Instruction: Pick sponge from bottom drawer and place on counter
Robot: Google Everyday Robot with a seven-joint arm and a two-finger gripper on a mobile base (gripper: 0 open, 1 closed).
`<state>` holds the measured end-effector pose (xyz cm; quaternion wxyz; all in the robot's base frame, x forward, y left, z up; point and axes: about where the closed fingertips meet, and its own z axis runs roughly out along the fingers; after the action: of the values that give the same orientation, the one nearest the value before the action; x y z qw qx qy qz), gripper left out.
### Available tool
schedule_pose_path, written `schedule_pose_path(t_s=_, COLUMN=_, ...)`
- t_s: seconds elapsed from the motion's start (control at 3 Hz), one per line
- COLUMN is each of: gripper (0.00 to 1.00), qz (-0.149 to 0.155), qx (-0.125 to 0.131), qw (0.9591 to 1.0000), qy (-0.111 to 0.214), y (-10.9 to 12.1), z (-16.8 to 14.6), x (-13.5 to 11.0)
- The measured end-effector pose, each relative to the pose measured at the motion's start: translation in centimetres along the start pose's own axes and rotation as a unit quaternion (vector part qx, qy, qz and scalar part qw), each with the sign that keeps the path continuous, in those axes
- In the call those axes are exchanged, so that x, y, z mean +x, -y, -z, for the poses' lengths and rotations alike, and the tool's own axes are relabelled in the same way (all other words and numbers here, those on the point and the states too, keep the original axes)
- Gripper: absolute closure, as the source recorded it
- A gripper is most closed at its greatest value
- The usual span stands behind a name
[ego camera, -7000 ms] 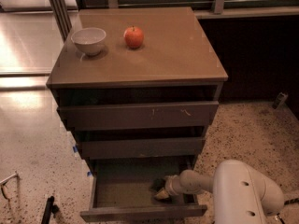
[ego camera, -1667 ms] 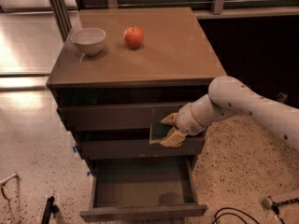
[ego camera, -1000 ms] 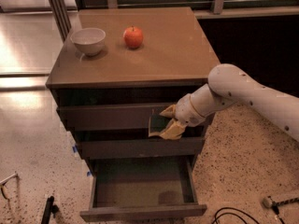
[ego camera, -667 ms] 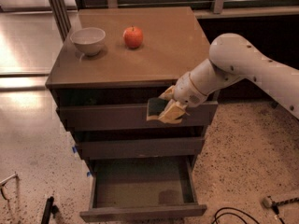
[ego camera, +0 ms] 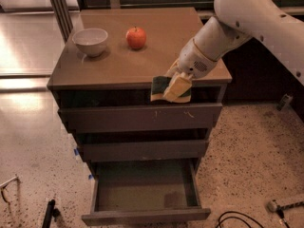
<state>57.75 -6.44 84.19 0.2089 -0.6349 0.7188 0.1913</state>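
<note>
My gripper is shut on the sponge, a flat piece with a dark green face and a yellow layer. It hangs in the air at the front edge of the counter, right of centre, in front of the top drawer. The white arm reaches in from the upper right. The bottom drawer is pulled open below and looks empty.
A white bowl and a red apple stand on the back left of the counter. The two upper drawers stick out slightly. Cables lie on the speckled floor at the lower right.
The gripper has lifted the sponge out of the bottom drawer, up past the middle and top drawers, to the counter's front edge.
</note>
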Motion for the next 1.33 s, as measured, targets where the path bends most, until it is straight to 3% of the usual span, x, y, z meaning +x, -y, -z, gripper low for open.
schedule_pose_path(t_s=0.33, gripper=1.0, qz=-0.021, qx=-0.01, qw=0.9997, qy=-0.011, y=2.0, z=-0.7, x=0.1)
schedule_pose_path(t_s=0.67, gripper=1.0, qz=-0.044, qx=-0.01, qw=0.9989, qy=-0.014, y=5.5, z=-1.1, x=0.0)
schedule_pose_path(t_s=1.33, gripper=1.0, qz=-0.057, qx=0.027, qw=0.998, qy=-0.003, y=11.7, z=0.2, x=-1.3)
